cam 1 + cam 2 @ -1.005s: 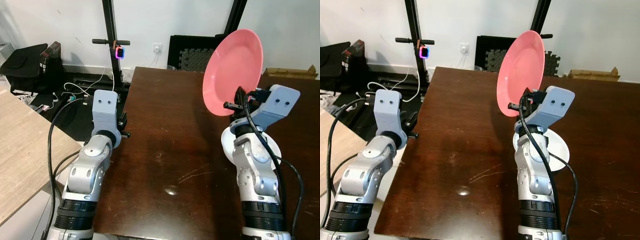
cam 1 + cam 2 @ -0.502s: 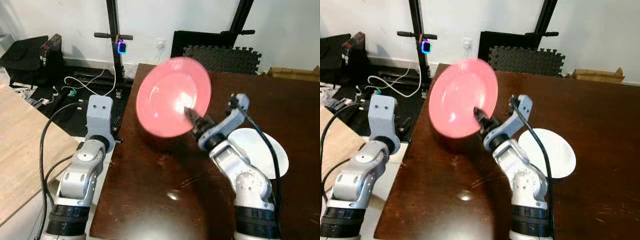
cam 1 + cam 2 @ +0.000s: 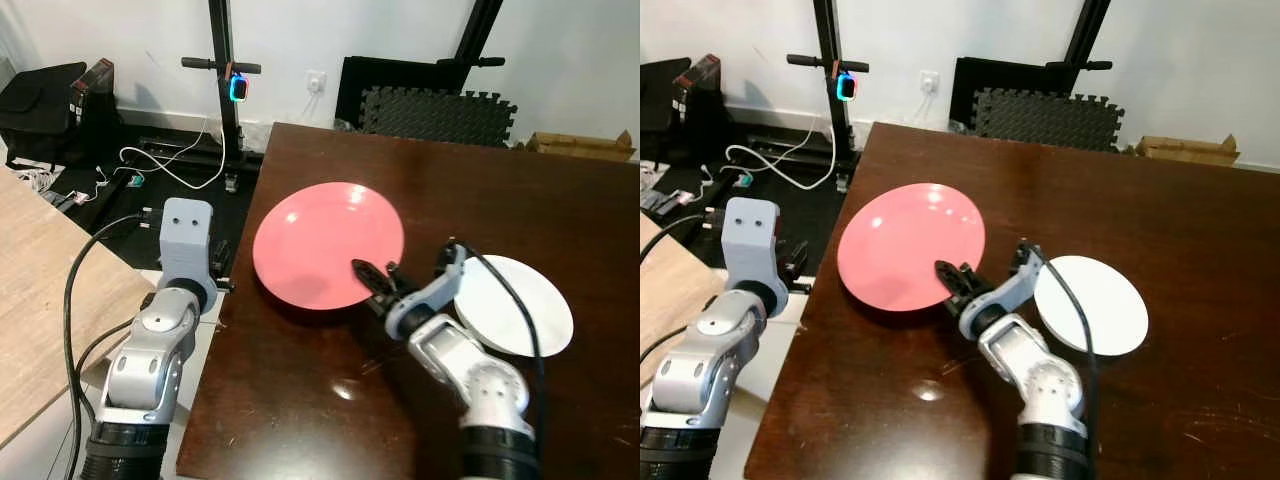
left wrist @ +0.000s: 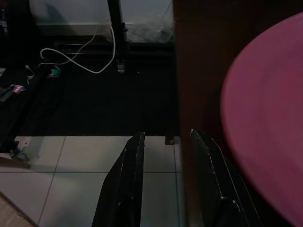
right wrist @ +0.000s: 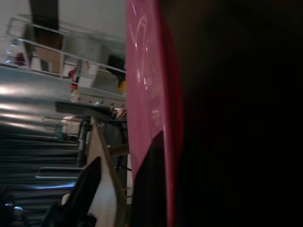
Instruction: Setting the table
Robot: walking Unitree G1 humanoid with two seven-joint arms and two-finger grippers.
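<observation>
Near the left edge of the dark wooden dining table [image 3: 330,420], the pink plate [image 3: 325,243] lies low and close to flat, its far rim just tipped up, so it looks all but set down. A white plate [image 3: 520,305] already rests flat toward the table's right side, well apart from the pink one. By my reading two places are started; any cutlery or glasses are left.

The right gripper [image 3: 375,280] is open at the pink plate's near right rim, one black finger over the top face, its fingers wide apart. The left gripper [image 4: 163,179] hangs off the table's left edge, fingers slightly parted, empty, beside the plate.
</observation>
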